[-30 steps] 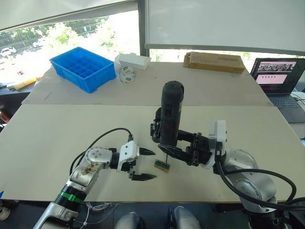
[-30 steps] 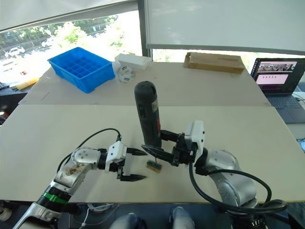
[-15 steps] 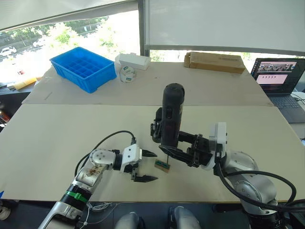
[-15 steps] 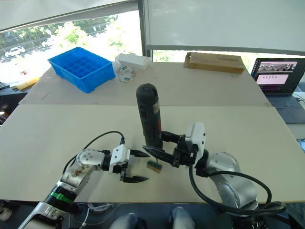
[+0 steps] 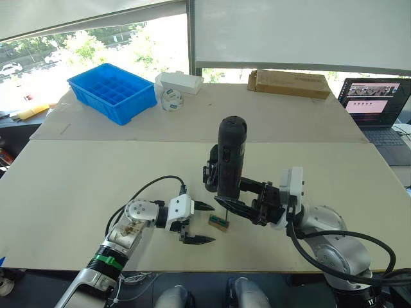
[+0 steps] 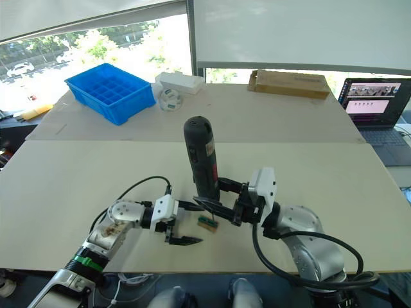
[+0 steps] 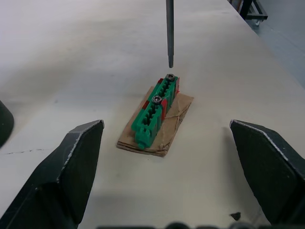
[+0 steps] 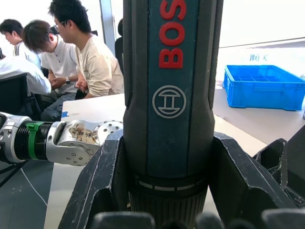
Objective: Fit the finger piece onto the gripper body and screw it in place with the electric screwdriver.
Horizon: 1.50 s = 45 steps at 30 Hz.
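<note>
My right gripper [image 5: 226, 197] is shut on the electric screwdriver [image 5: 230, 157] and holds it upright, bit pointing down. The bit's tip [image 7: 170, 63] hovers just above the far screw of a small green block [image 7: 156, 112] lying on a cardboard scrap. My left gripper [image 5: 207, 223] is open, low over the table, with its fingers [image 7: 64, 176] on either side of the green block, not touching it. A black mechanical part [image 5: 209, 170] peeks out beside the screwdriver's barrel; it may be the gripper body and is mostly hidden. The finger piece is out of view.
At the back of the table stand a blue compartment bin [image 5: 112, 93], a white box [image 5: 180, 82], a tape roll [image 5: 171, 99] and a long cardboard box [image 5: 289, 83]. A laptop [image 5: 376, 106] sits far right. Several people [image 8: 81, 52] sit beyond the table.
My left gripper has slid a little to the right, closer around the green block. The screwdriver has sunk slightly together with my right gripper.
</note>
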Tool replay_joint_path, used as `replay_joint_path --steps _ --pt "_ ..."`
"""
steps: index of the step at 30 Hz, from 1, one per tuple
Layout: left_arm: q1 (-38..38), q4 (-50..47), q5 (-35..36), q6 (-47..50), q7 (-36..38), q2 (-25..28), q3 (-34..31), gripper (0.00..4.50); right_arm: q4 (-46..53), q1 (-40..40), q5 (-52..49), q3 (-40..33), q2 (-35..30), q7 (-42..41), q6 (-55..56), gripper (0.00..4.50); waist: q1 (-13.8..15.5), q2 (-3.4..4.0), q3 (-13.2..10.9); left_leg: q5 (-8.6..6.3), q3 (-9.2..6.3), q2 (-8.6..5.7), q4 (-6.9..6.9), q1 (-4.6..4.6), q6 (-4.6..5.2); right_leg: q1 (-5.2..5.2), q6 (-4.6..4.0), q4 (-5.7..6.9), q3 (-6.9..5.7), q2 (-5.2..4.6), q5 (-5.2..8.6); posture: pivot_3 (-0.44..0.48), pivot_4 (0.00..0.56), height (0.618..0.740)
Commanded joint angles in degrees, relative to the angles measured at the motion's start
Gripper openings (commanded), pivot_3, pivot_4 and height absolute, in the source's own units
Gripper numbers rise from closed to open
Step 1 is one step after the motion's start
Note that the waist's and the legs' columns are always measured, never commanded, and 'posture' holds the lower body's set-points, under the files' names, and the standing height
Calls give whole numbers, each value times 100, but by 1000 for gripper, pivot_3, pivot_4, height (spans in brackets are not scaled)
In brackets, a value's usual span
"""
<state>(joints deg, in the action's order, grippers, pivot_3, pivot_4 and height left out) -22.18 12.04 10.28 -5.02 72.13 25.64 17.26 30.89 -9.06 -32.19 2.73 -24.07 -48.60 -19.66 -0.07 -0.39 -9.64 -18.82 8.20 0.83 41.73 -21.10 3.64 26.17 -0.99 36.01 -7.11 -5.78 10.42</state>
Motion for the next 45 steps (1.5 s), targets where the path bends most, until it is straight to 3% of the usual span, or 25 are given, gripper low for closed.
replay_joint_path --steps 1,45 --pt "-95 -25 -17 -108 30 -47 35 4500 146 -64 -29 -22 34 4 279 1919 0 0 0 0 0 0 0 0 0 0 0 0 0 0 0 0 150 738" --pt "-174 -132 10 86 37 -68 -18 4500 -82 -88 46 22 -63 -7 394 1919 3 -1 1 0 -1 0 0 0 0 0 0 0 0 0 0 0 150 738"
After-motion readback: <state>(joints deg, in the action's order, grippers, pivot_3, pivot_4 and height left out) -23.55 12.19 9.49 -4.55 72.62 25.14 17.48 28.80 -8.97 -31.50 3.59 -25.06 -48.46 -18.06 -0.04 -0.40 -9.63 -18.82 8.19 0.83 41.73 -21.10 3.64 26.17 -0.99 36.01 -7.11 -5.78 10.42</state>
